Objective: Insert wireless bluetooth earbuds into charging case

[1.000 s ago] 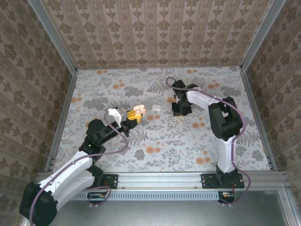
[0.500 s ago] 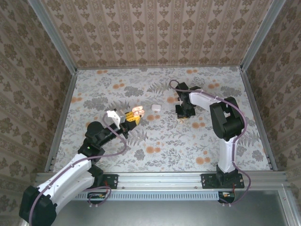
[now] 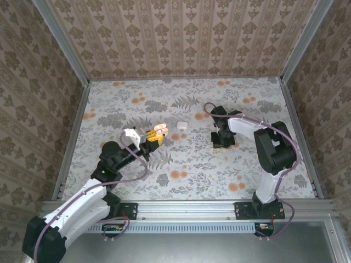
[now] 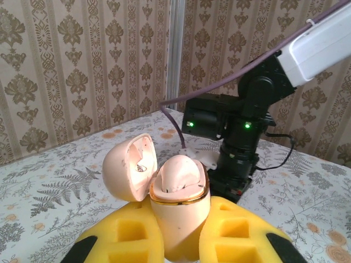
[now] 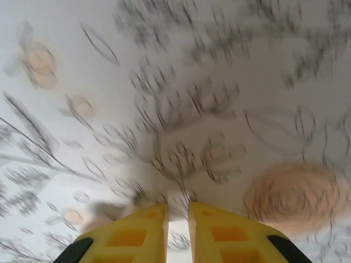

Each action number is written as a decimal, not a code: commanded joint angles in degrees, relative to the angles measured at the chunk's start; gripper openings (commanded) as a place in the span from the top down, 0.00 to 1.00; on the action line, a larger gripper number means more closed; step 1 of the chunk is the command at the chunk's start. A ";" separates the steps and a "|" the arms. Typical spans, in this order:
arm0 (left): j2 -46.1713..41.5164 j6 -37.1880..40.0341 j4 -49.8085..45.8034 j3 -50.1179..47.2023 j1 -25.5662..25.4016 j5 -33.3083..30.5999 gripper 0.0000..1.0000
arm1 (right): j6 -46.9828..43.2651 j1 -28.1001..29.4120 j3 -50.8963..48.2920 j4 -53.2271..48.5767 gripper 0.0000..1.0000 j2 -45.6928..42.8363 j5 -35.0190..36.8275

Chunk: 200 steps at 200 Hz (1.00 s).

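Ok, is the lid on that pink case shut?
No, the lid of the pink case is swung open to one side, while the left gripper clamps the case.

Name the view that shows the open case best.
Left wrist: the case sits large and close, lid open, clamped in the left gripper. Top external shows the case tiny and pale at that gripper's tip.

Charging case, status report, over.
Left gripper shut on open charging case. Right gripper nearly shut, low over table, load unclear. Small white piece lies between them.
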 commanded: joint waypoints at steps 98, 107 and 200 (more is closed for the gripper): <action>-1.06 -0.87 1.80 -0.64 -0.67 -0.20 1.00 | 7.36 7.39 3.66 -0.26 0.82 0.44 -11.85; -1.66 -0.86 1.40 -0.72 -0.68 -0.42 1.00 | 7.12 7.22 5.13 -0.14 0.82 1.34 -11.66; -5.44 -0.69 -1.51 -1.23 -0.76 -1.70 1.00 | -0.01 -1.60 10.65 -1.90 0.85 5.43 -10.81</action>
